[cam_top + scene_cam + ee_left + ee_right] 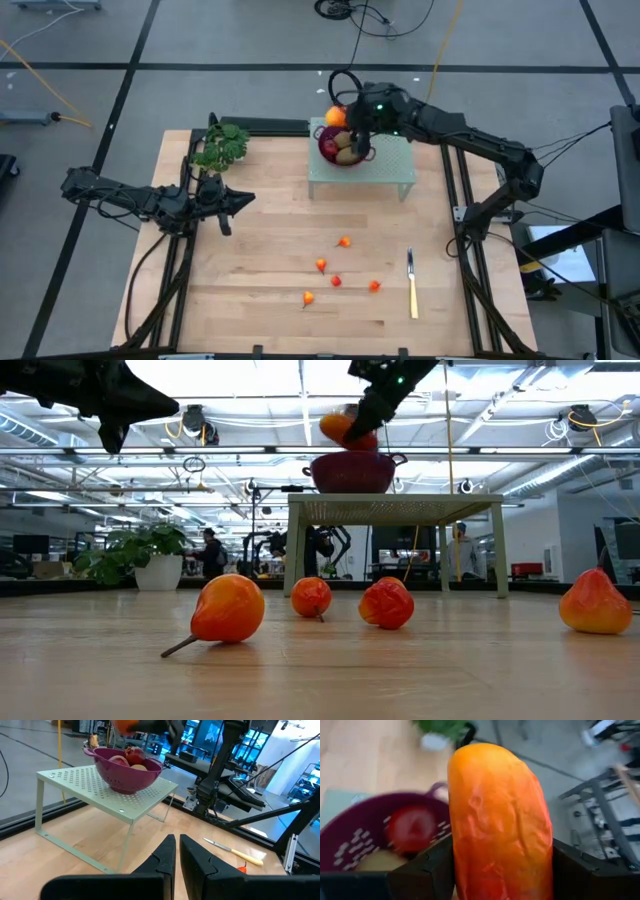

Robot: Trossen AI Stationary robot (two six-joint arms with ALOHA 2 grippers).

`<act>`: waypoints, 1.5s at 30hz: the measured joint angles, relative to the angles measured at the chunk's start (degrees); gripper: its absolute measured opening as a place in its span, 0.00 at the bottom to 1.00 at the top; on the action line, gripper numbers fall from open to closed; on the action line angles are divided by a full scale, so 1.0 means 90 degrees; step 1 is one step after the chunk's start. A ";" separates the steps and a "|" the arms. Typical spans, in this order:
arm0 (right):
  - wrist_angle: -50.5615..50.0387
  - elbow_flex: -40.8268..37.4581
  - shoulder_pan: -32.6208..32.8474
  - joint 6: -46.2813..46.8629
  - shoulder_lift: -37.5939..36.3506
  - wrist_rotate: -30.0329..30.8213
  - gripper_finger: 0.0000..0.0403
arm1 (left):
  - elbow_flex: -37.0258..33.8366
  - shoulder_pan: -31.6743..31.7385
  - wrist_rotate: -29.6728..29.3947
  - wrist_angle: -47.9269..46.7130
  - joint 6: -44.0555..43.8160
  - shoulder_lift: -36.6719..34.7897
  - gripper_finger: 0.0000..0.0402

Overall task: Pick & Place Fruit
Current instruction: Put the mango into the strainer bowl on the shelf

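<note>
Right tool (350, 118): over the back of the table, just above the bowl; jaws part open and clamped on the elongated orange-red fruit (500, 820), one finger on each long side.
Hold, reason: the long piece hangs lengthwise between the fingers, so it likely can go down into the bowl end first without tipping it.
Bowl (342, 150): purple, perforated, with small side handles; stands on the pale green rack (385, 170) at the table's far side. Raised on the rack, it is probably the drop point for all the fruit.
Bowl contents: one dark red ball (411, 828) and two pale olive-brown ovals (376, 861) lie inside, seen past the held piece.
Held fruit, look: smooth skin, orange at the upper end shading to red lower down, slightly dimpled, rounded tip.
Small fruits (336, 270): five tiny orange-red ones scattered on the bare wood (250, 300) near the front, apart from one another; in the low view they are pear-shaped and glossy, one with a thin stem.
Left tool (228, 205): jaws slightly open, nothing in them; hovers above the table's left side, beside the leafy green bunch (222, 145), waiting.
Knife (411, 285): yellow handle, lies right of the small fruits, untouched.
Stage, judged: placing the long piece; small ones not yet collected.
</note>
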 joint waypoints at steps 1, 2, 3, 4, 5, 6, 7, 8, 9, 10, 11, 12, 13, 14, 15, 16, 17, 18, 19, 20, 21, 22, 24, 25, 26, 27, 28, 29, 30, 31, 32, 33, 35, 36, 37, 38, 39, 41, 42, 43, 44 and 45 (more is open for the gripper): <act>-0.0074 -0.0011 0.0001 -0.0052 0.0041 -0.0006 0.57 | 0.0000 0.0000 -0.0001 -0.0001 -0.0001 0.0001 0.06; -0.0138 -0.0019 0.0005 -0.0074 0.0081 -0.0010 0.57 | 0.0000 0.0000 -0.0010 0.0002 0.0000 -0.0001 0.06; -0.0115 -0.0019 0.0012 -0.0089 0.0141 -0.0015 0.57 | 0.0000 0.0000 -0.0049 0.0001 -0.0001 -0.0001 0.06; -0.0044 -0.0011 0.0022 -0.0117 0.0214 -0.0006 0.57 | 0.0000 0.0000 -0.0088 -0.0001 -0.0007 0.0001 0.06; -0.0030 0.0000 0.0045 -0.0166 0.0276 -0.0001 0.57 | 0.0000 0.0000 -0.0138 0.0002 -0.0037 0.0001 0.06; -0.0072 -0.0003 0.0045 -0.0242 0.0327 0.0022 0.57 | 0.0000 0.0000 -0.0178 -0.0001 -0.0074 -0.0002 0.06; -0.0130 -0.0017 0.0045 -0.0351 0.0385 0.0059 0.57 | 0.0000 0.0000 -0.0206 -0.0001 -0.0098 -0.0002 0.06; -0.0107 -0.0017 0.0052 -0.0447 0.0440 0.0153 0.57 | 0.0000 0.0000 -0.0213 -0.0001 -0.0119 -0.0002 0.06; -0.0052 -0.0019 0.0061 -0.0527 0.0478 0.0185 0.57 | 0.0000 0.0000 -0.0214 -0.0001 -0.0123 0.0001 0.06; -0.0045 -0.0017 0.0081 -0.0577 0.0483 0.0170 0.57 | 0.0000 0.0000 -0.0212 -0.0003 -0.0124 0.0001 0.06; -0.0056 -0.0017 0.0085 -0.0594 0.0474 0.0165 0.57 | 0.0000 0.0000 -0.0214 -0.0003 -0.0125 -0.0002 0.06; -0.0039 -0.0017 0.0087 -0.0599 0.0460 0.0166 0.57 | 0.0000 0.0000 -0.0214 -0.0001 -0.0125 -0.0001 0.06; -0.0025 -0.0015 0.0098 -0.0612 0.0455 0.0165 0.57 | 0.0000 0.0000 -0.0214 -0.0004 -0.0123 0.0001 0.06; -0.0030 -0.0015 0.0114 -0.0614 0.0455 0.0168 0.57 | 0.0000 0.0000 -0.0218 -0.0005 -0.0125 0.0001 0.06; -0.0047 -0.0015 0.0125 -0.0611 0.0458 0.0170 0.57 | 0.0000 0.0000 -0.0224 -0.0005 -0.0125 0.0000 0.06; -0.0053 -0.0015 0.0125 -0.0613 0.0462 0.0179 0.57 | 0.0000 0.0000 -0.0226 -0.0005 -0.0125 0.0000 0.06; -0.0051 -0.0015 0.0125 -0.0614 0.0467 0.0182 0.57 | 0.0000 -0.0001 -0.0226 -0.0004 -0.0120 -0.0001 0.06; -0.0048 -0.0015 0.0128 -0.0614 0.0466 0.0184 0.58 | 0.0000 0.0000 -0.0226 -0.0005 -0.0109 -0.0002 0.06; -0.0045 -0.0015 0.0127 -0.0611 0.0465 0.0184 0.59 | 0.0000 0.0000 -0.0228 -0.0005 -0.0101 0.0000 0.06; -0.0044 -0.0015 0.0128 -0.0609 0.0464 0.0185 0.59 | 0.0000 0.0000 -0.0247 -0.0005 -0.0100 -0.0001 0.06; -0.0047 -0.0015 0.0128 -0.0611 0.0463 0.0186 0.60 | 0.0000 0.0000 -0.0291 -0.0008 -0.0098 -0.0001 0.06; -0.0051 -0.0015 0.0128 -0.0612 0.0465 0.0186 0.61 | 0.0000 -0.0001 -0.0320 -0.0008 -0.0098 -0.0001 0.06; -0.0051 -0.0015 0.0128 -0.0612 0.0465 0.0186 0.63 | 0.0000 0.0000 -0.0333 -0.0008 -0.0094 0.0000 0.06; -0.0048 -0.0015 0.0128 -0.0612 0.0465 0.0187 0.64 | 0.0000 0.0000 -0.0333 -0.0009 -0.0095 -0.0001 0.06; -0.0048 -0.0015 0.0128 -0.0613 0.0465 0.0189 0.64 | 0.0000 -0.0001 -0.0333 -0.0009 -0.0096 -0.0001 0.06; -0.0051 -0.0015 0.0128 -0.0611 0.0465 0.0189 0.65 | 0.0000 0.0000 -0.0333 -0.0008 -0.0108 0.0001 0.06; -0.0053 -0.0015 0.0128 -0.0611 0.0465 0.0191 0.66 | 0.0000 0.0000 -0.0331 -0.0010 -0.0123 -0.0002 0.06; -0.0053 -0.0015 0.0128 -0.0613 0.0459 0.0191 0.66 | 0.0000 -0.0002 -0.0331 -0.0010 -0.0121 0.0001 0.06; -0.0059 -0.0015 0.0128 -0.0611 0.0436 0.0191 0.66 | 0.0000 0.0000 -0.0331 -0.0010 -0.0119 0.0001 0.06; -0.0068 -0.0015 0.0128 -0.0610 0.0415 0.0191 0.66 | 0.0000 0.0000 -0.0333 -0.0010 -0.0115 -0.0002 0.06; -0.0066 -0.0015 0.0132 -0.0611 0.0397 0.0191 0.66 | 0.0000 -0.0001 -0.0333 -0.0010 -0.0116 -0.0002 0.06; -0.0052 -0.0015 0.0148 -0.0611 0.0387 0.0195 0.66 | 0.0000 -0.0001 -0.0333 -0.0010 -0.0115 0.0000 0.06; -0.0083 -0.0015 0.0167 -0.0608 0.0387 0.0199 0.65 | 0.0000 0.0000 -0.0331 -0.0010 -0.0116 0.0000 0.06; -0.0140 -0.0015 0.0171 -0.0601 0.0381 0.0191 0.65 | 0.0000 0.0000 -0.0331 -0.0009 -0.0116 -0.0002 0.06; -0.0226 -0.0017 0.0171 -0.0601 0.0356 0.0194 0.65 | 0.0000 -0.0002 -0.0331 -0.0010 -0.0115 -0.0002 0.06; -0.0317 -0.0017 0.0175 -0.0606 0.0334 0.0191 0.65 | 0.0000 -0.0002 -0.0331 -0.0010 -0.0115 -0.0002 0.06; -0.0373 -0.0017 0.0176 -0.0606 0.0314 0.0191 0.65 | 0.0000 -0.0001 -0.0333 -0.0010 -0.0115 -0.0002 0.06; -0.0483 -0.0010 0.0176 -0.0597 0.0303 0.0196 0.65 | 0.0000 0.0000 -0.0330 -0.0010 -0.0115 0.0001 0.06; -0.0559 -0.0010 0.0175 -0.0597 0.0312 0.0200 0.65 | 0.0000 -0.0002 -0.0333 -0.0008 -0.0115 -0.0002 0.06; -0.0622 -0.0012 0.0174 -0.0597 0.0324 0.0209 0.65 | 0.0000 -0.0002 -0.0332 -0.0008 -0.0114 -0.0002 0.06; -0.0646 -0.0017 0.0174 -0.0597 0.0329 0.0232 0.65 | 0.0000 0.0000 -0.0330 -0.0010 -0.0111 0.0001 0.06; -0.0634 -0.0017 0.0174 -0.0598 0.0329 0.0291 0.65 | 0.0000 -0.0001 -0.0330 -0.0010 -0.0113 0.0001 0.06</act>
